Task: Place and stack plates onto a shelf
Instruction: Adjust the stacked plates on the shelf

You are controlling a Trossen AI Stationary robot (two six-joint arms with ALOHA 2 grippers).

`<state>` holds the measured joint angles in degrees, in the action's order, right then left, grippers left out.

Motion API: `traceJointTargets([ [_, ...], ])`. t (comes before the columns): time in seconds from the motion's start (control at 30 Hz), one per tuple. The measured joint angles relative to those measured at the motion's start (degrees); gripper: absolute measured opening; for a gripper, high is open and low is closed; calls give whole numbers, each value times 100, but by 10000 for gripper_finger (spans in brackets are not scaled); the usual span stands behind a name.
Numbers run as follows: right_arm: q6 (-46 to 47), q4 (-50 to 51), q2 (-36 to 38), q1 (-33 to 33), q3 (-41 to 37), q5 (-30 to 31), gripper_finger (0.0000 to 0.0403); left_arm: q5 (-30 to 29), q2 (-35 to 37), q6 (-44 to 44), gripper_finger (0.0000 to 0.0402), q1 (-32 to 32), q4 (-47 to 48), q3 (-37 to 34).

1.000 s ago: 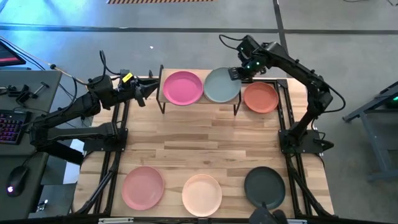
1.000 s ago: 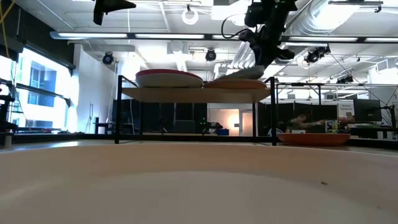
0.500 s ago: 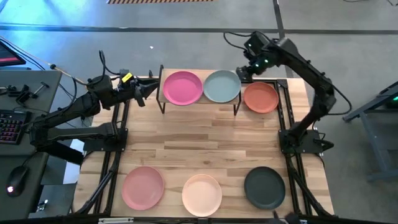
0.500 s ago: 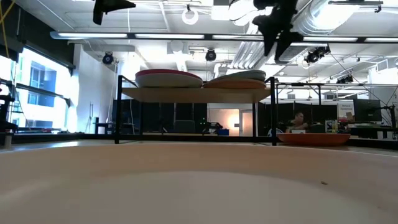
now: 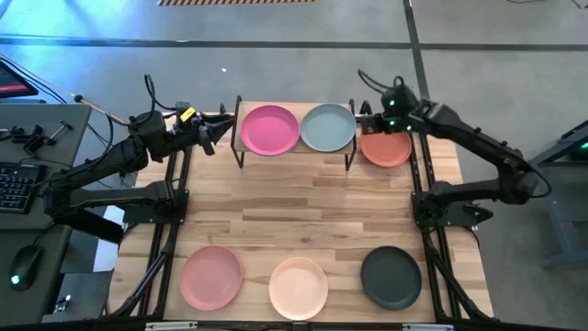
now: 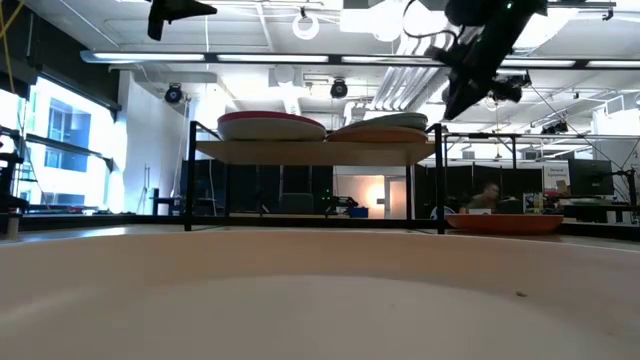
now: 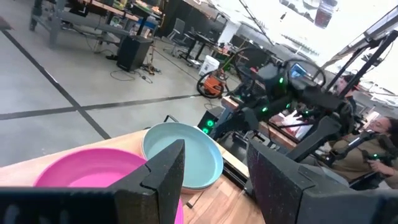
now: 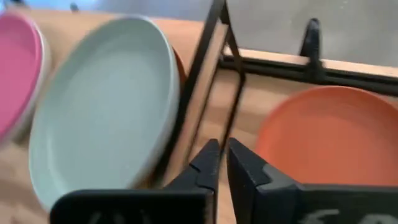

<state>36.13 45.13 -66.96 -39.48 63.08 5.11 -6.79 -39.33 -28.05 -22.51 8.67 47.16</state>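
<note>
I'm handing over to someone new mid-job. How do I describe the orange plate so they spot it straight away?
Find the small wooden shelf on black legs at the table's far edge, holding a hot pink plate and a grey-teal plate. Just off its right end, flat on the tabletop under the right pincer, lies the orange plate. It is the only orange one, and the only far-edge plate not on the shelf.

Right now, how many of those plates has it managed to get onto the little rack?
Done: the hot pink plate and grey-teal plate sit on the small wood-topped shelf, each topping a stack. In hand: nothing; the right gripper hangs empty by the orange plate. Left: that one, plus the dusty pink, cream-peach and black plates.
</note>
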Motion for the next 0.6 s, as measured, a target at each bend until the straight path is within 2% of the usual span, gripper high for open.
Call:
traceJointTargets([
  [0.13,394,-736,-48,106,-425,166,13,0,0,-42,161,-1,0,0],
  [0.23,478,-770,-55,138,-558,285,3,-2,0,-135,161,1,0,0],
  [0.37,600,-897,-55,139,-785,84,1,-74,0,-190,161,-1,0,0],
  [0.6,652,-981,-14,139,-926,150,0,-131,-7,-188,161,0,7,0],
])
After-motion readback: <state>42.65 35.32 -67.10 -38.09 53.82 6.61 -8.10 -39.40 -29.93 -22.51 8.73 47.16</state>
